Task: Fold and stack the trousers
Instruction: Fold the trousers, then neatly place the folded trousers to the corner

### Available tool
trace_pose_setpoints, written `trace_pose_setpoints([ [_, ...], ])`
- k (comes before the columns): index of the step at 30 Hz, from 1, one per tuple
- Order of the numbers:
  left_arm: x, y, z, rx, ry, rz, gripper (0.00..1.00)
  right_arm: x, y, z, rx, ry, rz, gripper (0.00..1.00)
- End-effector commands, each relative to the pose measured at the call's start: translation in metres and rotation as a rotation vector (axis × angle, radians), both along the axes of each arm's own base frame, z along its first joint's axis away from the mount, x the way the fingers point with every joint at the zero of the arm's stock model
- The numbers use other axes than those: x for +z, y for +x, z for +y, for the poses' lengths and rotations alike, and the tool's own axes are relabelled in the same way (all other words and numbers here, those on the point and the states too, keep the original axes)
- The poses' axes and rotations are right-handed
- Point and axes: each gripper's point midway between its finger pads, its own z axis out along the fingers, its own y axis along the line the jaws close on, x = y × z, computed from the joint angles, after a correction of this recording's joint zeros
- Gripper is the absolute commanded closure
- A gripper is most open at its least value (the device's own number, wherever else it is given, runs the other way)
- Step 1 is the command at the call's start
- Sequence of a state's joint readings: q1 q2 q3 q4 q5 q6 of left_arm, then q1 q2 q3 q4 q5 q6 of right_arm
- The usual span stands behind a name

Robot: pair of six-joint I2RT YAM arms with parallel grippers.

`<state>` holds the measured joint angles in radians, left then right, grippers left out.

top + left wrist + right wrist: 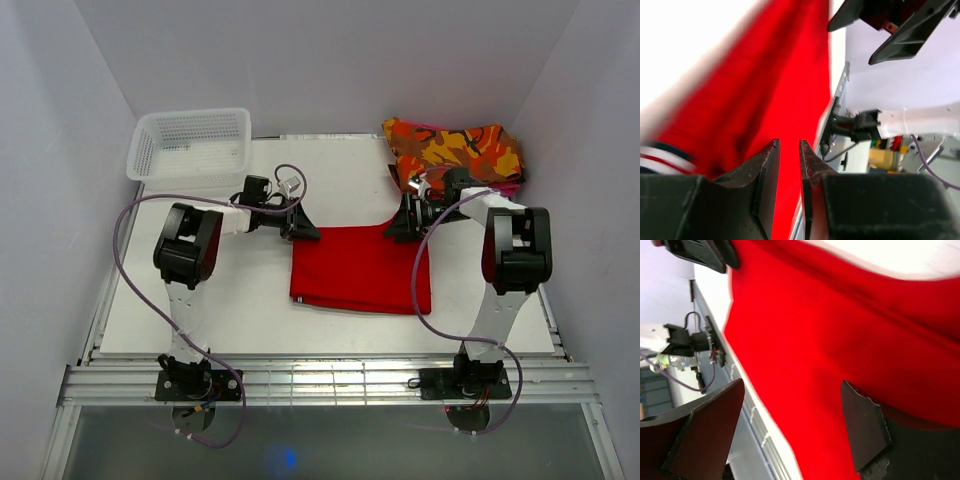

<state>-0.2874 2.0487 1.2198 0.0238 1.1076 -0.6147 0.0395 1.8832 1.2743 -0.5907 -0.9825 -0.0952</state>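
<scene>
A white mesh basket [190, 145] is seen at the upper left of the frame; a camouflage-patterned garment [455, 150] is bunched at the upper right.

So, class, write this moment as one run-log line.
trousers: folded, table centre | left fingers: nearly shut, by far-left corner | right fingers: open, by far-right corner

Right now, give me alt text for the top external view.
A folded rectangle of plain bright red cloth trousers lies on the white table, with the left pincer at their far left corner and the right pincer at their far right corner. A white mesh plastic basket sits far left; an orange-red-yellow camouflage garment is bunched far right.
</scene>
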Motion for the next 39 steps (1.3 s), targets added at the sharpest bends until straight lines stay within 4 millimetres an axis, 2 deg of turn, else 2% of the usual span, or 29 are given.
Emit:
trace_pose_setpoints([
  [1, -0.023, 0.037, 0.003, 0.089, 0.027, 0.013, 0.68, -0.034, 0.023, -0.013, -0.020, -0.044, -0.002, 0.18],
  [2, -0.042, 0.040, 0.006, 0.105, 0.051, 0.052, 0.68, -0.042, 0.030, -0.014, -0.026, -0.052, -0.003, 0.18],
  [4, -0.051, 0.050, 0.012, 0.114, 0.070, 0.013, 0.68, -0.047, 0.040, -0.017, -0.034, -0.078, -0.031, 0.19],
  [7, -0.049, 0.054, 0.019, 0.086, 0.117, -0.009, 0.61, -0.029, 0.054, -0.015, -0.048, -0.068, -0.065, 0.20],
  [8, -0.029, 0.059, 0.019, 0.084, 0.109, -0.059, 0.55, -0.010, 0.055, -0.015, -0.046, -0.061, -0.107, 0.20],
  [9, -0.019, 0.060, 0.022, 0.088, 0.112, -0.079, 0.46, 0.005, 0.058, -0.015, -0.044, -0.062, -0.145, 0.19],
  [10, -0.009, 0.058, 0.026, 0.091, 0.114, -0.089, 0.43, 0.017, 0.054, -0.014, -0.040, -0.067, -0.152, 0.19],
  [11, 0.003, 0.057, 0.028, 0.100, 0.107, -0.101, 0.41, 0.041, 0.051, -0.012, -0.023, -0.073, -0.228, 0.19],
  [12, 0.024, 0.051, 0.038, 0.128, 0.097, -0.117, 0.39, 0.057, 0.050, -0.009, -0.010, -0.083, -0.277, 0.19],
  [13, 0.033, 0.048, 0.044, 0.152, 0.090, -0.114, 0.36, 0.063, 0.043, 0.004, 0.022, -0.119, -0.319, 0.19],
  [14, 0.044, 0.046, 0.049, 0.190, 0.073, -0.091, 0.34, 0.085, 0.034, 0.012, 0.044, -0.143, -0.408, 0.19],
  [15, 0.057, 0.037, 0.062, 0.225, 0.058, -0.090, 0.33, 0.081, 0.030, 0.013, 0.062, -0.231, -0.468, 0.19],
  [16, 0.064, 0.036, 0.069, 0.251, 0.053, -0.091, 0.30, 0.084, 0.014, 0.042, 0.138, -0.261, -0.530, 0.19],
  [17, 0.070, 0.032, 0.076, 0.273, 0.052, -0.082, 0.21, 0.101, 0.008, 0.055, 0.154, -0.287, -0.648, 0.19],
  [18, 0.083, 0.029, 0.089, 0.309, 0.050, -0.103, 0.16, 0.098, 0.006, 0.058, 0.157, -0.372, -0.709, 0.19],
  [19, 0.087, 0.027, 0.097, 0.333, 0.058, -0.108, 0.09, 0.093, -0.018, 0.087, 0.243, -0.376, -0.751, 0.18],
  [20, 0.091, 0.025, 0.103, 0.350, 0.063, -0.117, 0.03, 0.098, -0.027, 0.100, 0.269, -0.389, -0.802, 0.18],
  [21, 0.092, 0.024, 0.115, 0.380, 0.070, -0.118, 0.02, 0.096, -0.029, 0.108, 0.284, -0.429, -0.853, 0.18],
  [22, 0.100, 0.020, 0.121, 0.397, 0.075, -0.130, 0.02, 0.091, -0.052, 0.133, 0.373, -0.417, -0.894, 0.16],
  [23, 0.100, 0.016, 0.123, 0.401, 0.081, -0.127, 0.02, 0.086, -0.060, 0.144, 0.420, -0.432, -0.924, 0.14],
  [24, 0.100, 0.019, 0.143, 0.452, 0.093, -0.124, 0.02, 0.083, -0.062, 0.149, 0.442, -0.471, -0.961, 0.11],
  [25, 0.099, 0.013, 0.148, 0.463, 0.104, -0.106, 0.02, 0.078, -0.078, 0.166, 0.513, -0.470, -0.998, 0.09],
  [27, 0.096, 0.010, 0.160, 0.500, 0.132, -0.101, 0.02, 0.064, -0.081, 0.181, 0.546, -0.500, -0.993, 0.08],
  [28, 0.092, 0.006, 0.164, 0.510, 0.143, -0.093, 0.02, 0.060, -0.091, 0.194, 0.578, -0.494, -1.003, 0.07],
  [29, 0.097, 0.003, 0.168, 0.521, 0.147, -0.118, 0.02, 0.052, -0.092, 0.203, 0.594, -0.508, -1.008, 0.06],
  [33, 0.100, -0.007, 0.186, 0.579, 0.172, -0.152, 0.02, 0.037, -0.110, 0.235, 0.672, -0.519, -1.011, 0.06],
  [35, 0.094, -0.012, 0.192, 0.599, 0.186, -0.138, 0.02, 0.016, -0.125, 0.246, 0.713, -0.531, -0.995, 0.06],
  [37, 0.093, -0.015, 0.201, 0.628, 0.192, -0.134, 0.02, -0.007, -0.134, 0.244, 0.739, -0.584, -0.975, 0.07],
  [39, 0.090, -0.016, 0.206, 0.650, 0.192, -0.117, 0.02, -0.024, -0.124, 0.239, 0.697, -0.664, -0.971, 0.07],
])
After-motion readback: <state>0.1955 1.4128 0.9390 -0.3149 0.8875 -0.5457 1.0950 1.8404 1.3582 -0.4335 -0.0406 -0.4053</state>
